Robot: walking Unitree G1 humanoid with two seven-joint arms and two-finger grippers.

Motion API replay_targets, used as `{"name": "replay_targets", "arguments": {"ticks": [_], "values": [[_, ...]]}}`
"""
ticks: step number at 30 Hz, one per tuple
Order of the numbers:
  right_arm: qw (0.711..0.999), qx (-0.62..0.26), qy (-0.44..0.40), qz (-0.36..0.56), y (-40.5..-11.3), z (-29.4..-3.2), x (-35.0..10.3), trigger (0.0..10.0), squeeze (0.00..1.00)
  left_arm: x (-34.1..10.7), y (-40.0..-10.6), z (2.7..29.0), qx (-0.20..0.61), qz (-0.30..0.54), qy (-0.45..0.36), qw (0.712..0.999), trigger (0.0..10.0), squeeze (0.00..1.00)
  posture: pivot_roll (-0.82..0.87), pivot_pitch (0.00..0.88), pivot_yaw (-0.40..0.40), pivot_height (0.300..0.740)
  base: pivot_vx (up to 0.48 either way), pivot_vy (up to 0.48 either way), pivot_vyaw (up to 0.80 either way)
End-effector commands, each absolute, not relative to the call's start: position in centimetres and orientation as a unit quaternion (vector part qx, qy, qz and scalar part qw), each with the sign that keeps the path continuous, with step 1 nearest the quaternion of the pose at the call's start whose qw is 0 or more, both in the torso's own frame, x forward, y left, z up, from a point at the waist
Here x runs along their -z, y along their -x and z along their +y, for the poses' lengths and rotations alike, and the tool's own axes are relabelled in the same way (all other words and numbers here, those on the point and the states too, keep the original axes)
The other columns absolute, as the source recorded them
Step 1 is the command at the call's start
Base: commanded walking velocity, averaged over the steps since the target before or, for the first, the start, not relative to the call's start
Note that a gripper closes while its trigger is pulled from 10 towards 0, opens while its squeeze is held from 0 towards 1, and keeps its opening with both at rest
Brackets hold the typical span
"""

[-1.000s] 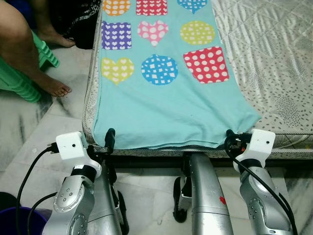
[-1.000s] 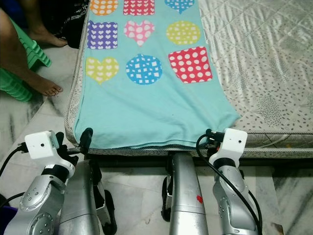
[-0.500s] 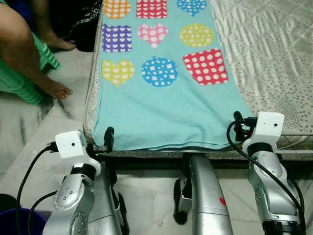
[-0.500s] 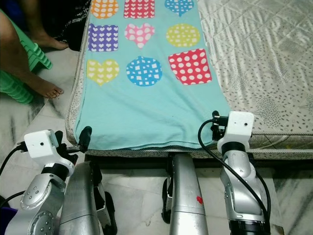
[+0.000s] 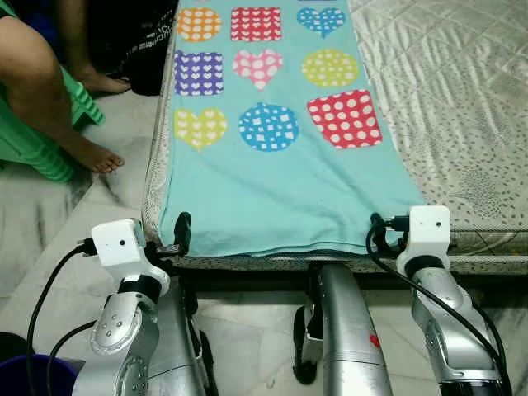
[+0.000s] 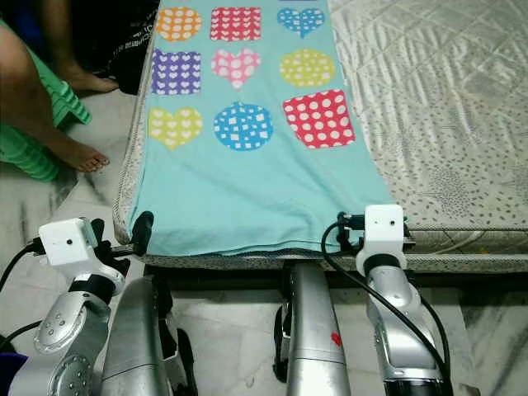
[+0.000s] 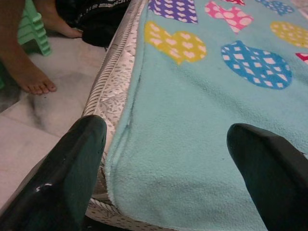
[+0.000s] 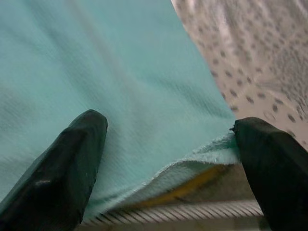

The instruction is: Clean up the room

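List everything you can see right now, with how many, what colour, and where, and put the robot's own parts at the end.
blanket: one, turquoise with coloured dotted hearts, circles and squares, spread along the mattress's left side, near edge at the mattress end
mattress: one, pale grey quilted, ahead of the robot
stool: one, green plastic, on the floor at far left
person's foot: two bare feet, on the floor left of the mattress
floor: grey-white marble tiles
bucket: one, dark blue, bottom left corner
left gripper: open, at the blanket's near left corner
right gripper: open, straddling the blanket's near right corner
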State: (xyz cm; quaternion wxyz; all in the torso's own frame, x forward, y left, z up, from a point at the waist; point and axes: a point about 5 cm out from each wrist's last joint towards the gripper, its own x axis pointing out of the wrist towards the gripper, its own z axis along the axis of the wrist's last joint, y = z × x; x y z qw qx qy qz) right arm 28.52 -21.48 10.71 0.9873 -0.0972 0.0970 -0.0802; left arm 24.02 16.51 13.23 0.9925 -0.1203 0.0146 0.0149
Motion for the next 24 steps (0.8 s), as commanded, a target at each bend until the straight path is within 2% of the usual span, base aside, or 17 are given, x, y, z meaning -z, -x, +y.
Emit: {"name": "replay_targets", "arguments": {"ticks": [1, 10, 18, 24], "values": [[0.981, 0.09, 0.105, 0.133, -28.0, -22.1, -9.6, 10.0, 1.0, -12.7, -23.8, 16.6, -0.016, 0.026, 0.117, 0.993, 10.0, 0.0, -0.07, 0.249, 0.012, 0.532, 0.0, 0.0, 0.0], [0.975, 0.106, 0.13, 0.148, -27.5, -23.5, -9.1, 10.0, 1.0, -12.5, -23.7, 16.8, -0.018, 0.028, 0.117, 0.993, 10.0, 0.0, -0.07, 0.248, 0.012, 0.532, 0.0, 0.0, 0.0], [0.957, 0.113, 0.197, 0.183, -26.3, -25.8, -8.1, 10.0, 1.0, -12.3, -23.7, 16.8, -0.017, 0.032, 0.116, 0.993, 10.0, 0.0, -0.08, 0.244, 0.015, 0.532, 0.0, 0.0, 0.0], [0.96, 0.118, 0.19, 0.168, -26.5, -26.0, -8.5, 10.0, 1.0, -12.3, -23.7, 16.8, -0.014, 0.033, 0.116, 0.993, 10.0, 0.0, -0.09, 0.24, 0.018, 0.532, 0.0, 0.0, 0.0]]}}
